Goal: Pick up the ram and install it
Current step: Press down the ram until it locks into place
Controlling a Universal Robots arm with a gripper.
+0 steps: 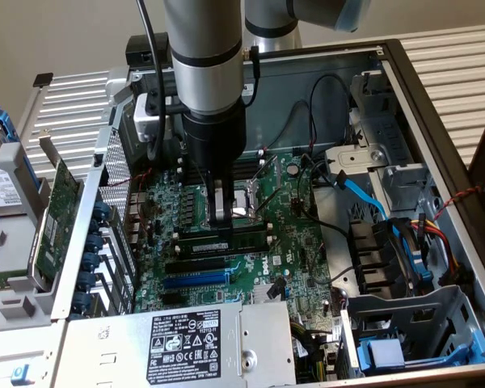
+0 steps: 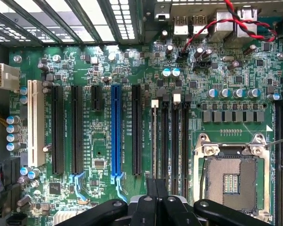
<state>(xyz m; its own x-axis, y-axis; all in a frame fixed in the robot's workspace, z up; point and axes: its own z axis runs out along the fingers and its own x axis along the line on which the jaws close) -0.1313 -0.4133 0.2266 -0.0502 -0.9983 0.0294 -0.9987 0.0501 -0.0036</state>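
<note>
The black gripper (image 1: 220, 217) on the silver arm sits at centre frame in the exterior view, low over the green motherboard (image 1: 291, 242) inside the open grey computer case (image 1: 436, 121). Its jaws are pressed fully together, tips right down on the ram (image 1: 226, 240), the long narrow green stick with black chips lying along a memory slot just beneath them. In the wrist view the fingers (image 2: 155, 197) rise from the bottom centre, closed over the thin edge of the ram (image 2: 154, 141) standing in the slot beside the open metal processor socket (image 2: 231, 176)
</note>
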